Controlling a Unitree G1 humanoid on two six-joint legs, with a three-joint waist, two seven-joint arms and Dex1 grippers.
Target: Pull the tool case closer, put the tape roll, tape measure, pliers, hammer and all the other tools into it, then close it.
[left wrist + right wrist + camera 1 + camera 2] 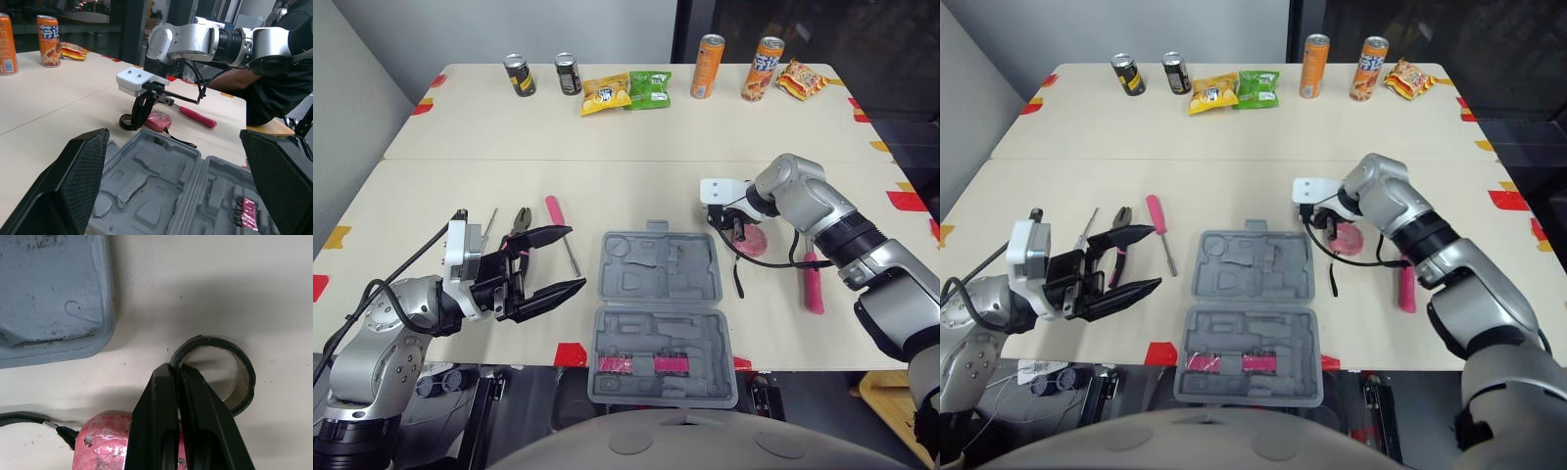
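The grey tool case lies open in the middle of the table near the front edge, with pink bits in its near half. My left gripper hangs open just left of the case, holding nothing. Beyond it lie the pliers, a pink-handled screwdriver and a thin screwdriver. Right of the case, my right gripper is shut on the wall of the black tape roll, which rests on the table. The pink tape measure lies beside it. The pink-handled hammer lies further right.
Several drink cans and snack bags stand along the far edge. A black cord trails from the tape measure toward the front edge. Red tape marks dot the table's edges.
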